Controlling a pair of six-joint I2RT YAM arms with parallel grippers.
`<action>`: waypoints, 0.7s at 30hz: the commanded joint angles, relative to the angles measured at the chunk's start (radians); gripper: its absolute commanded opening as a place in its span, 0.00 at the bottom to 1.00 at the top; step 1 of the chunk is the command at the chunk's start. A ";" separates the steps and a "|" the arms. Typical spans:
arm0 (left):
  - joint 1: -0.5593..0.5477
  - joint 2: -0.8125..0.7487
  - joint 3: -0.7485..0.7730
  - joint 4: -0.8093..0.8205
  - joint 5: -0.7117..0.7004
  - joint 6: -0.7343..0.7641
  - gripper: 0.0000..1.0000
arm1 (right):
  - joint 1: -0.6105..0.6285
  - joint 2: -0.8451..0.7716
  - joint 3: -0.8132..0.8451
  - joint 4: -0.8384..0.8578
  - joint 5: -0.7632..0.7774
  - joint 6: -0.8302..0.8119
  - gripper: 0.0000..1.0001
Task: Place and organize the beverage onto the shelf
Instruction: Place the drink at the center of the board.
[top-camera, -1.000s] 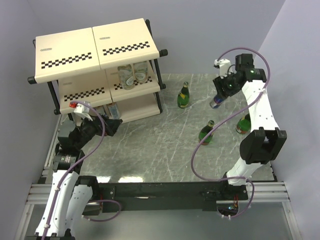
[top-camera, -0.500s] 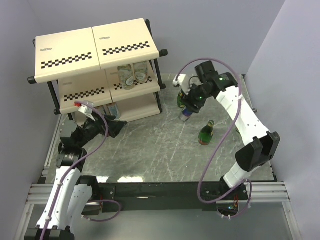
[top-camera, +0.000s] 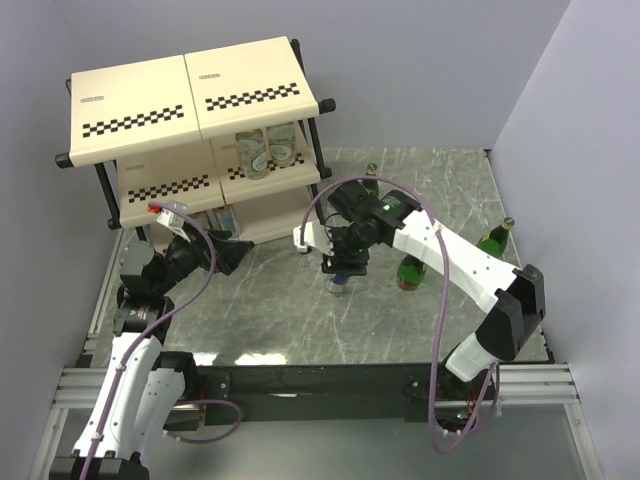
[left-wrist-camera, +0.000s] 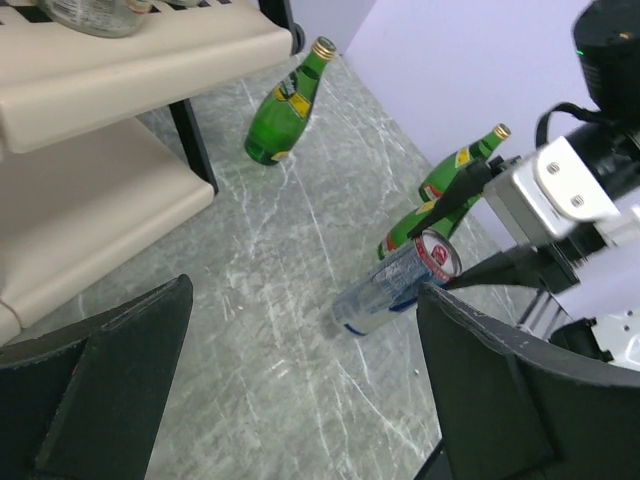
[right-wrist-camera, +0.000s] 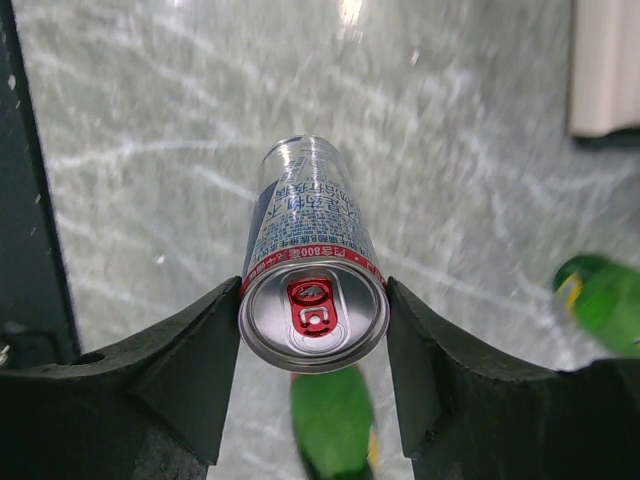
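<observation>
My right gripper (top-camera: 340, 268) is shut on a slim blue-silver can (top-camera: 338, 284) and holds it upright, low over the marble table's middle; the can's red-tabbed top (right-wrist-camera: 312, 305) sits between the fingers. The can also shows in the left wrist view (left-wrist-camera: 395, 285). My left gripper (top-camera: 232, 252) is open and empty in front of the shelf's (top-camera: 190, 95) lower tiers. Two clear bottles (top-camera: 266, 150) stand on the middle tier. Three green bottles stand on the table: one behind my right arm (top-camera: 371, 171), one beside it (top-camera: 407, 272), one at the far right (top-camera: 492, 239).
What looks like another blue-silver can (top-camera: 224, 216) stands on the bottom tier. The shelf's black leg (left-wrist-camera: 195, 150) stands at the shelf's front corner. The side walls close in on the left and right of the table (top-camera: 270, 310).
My right arm has swung left and towards me, carrying the can from the right of the table to its middle. The left gripper has edged slightly right and stayed open.
</observation>
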 joint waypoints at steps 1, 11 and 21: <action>0.005 -0.014 0.016 -0.017 -0.055 0.038 1.00 | 0.047 0.021 0.007 0.158 0.031 -0.002 0.00; 0.003 -0.046 0.052 -0.140 -0.220 0.086 1.00 | 0.175 0.161 0.040 0.218 0.157 0.039 0.09; 0.005 -0.054 0.058 -0.158 -0.229 0.104 0.99 | 0.185 0.196 0.054 0.226 0.162 0.064 0.55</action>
